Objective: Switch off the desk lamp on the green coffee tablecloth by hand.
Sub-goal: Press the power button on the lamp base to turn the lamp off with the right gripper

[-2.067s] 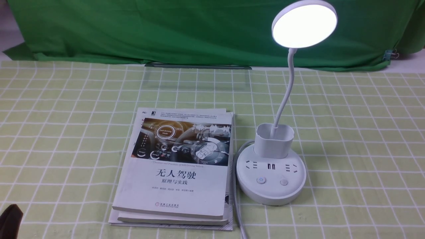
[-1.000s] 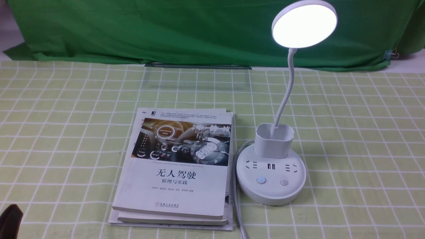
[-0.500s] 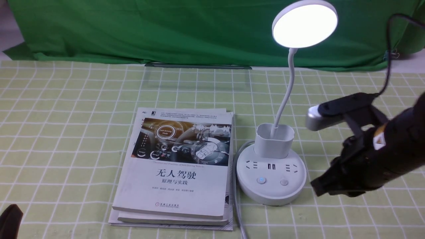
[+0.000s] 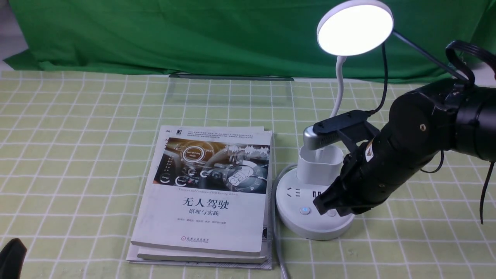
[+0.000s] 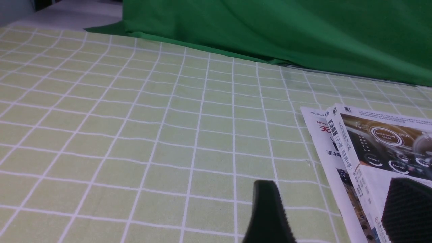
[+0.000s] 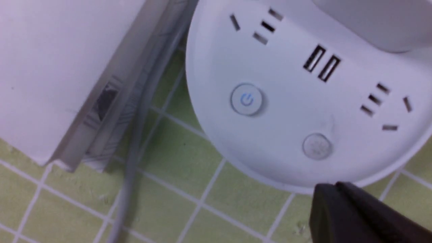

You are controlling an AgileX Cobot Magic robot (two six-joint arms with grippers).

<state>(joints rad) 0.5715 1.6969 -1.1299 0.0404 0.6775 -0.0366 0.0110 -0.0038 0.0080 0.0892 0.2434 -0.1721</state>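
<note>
Right of centre in the front view, desk lamp (image 4: 319,168) stands on the green coffee tablecloth (image 4: 77,155), just beside a stack of books (image 4: 205,193). Lamp head (image 4: 354,29), upper right of frame, is lit, so the task is not done.

Step in hand, as I judge it: the approach to the switch. Right fingers (image 4: 324,204) are pressed together into one tip and sit low over the round base, next to the power button (image 4: 305,210) with the blue mark. Right wrist view puts the tip (image 6: 341,209) at the base rim, nearest the plain button (image 6: 316,145), with the blue one (image 6: 247,100) further off.

Next move probably calls for a short push straight down with the closed tip on one button. Which of the two runs the light I cannot tell. The base looks light, so an off-centre push could slide it.

Left fingers (image 5: 266,209) are apart, nothing between them, hovering over cloth by the books.

Hard to make out:
- plain button and the base's right side are covered by the arm in the front view
- touching or just above: cannot tell
- plain button's marking is blurred
- left arm is only a dark corner at lower left of the front view
</note>
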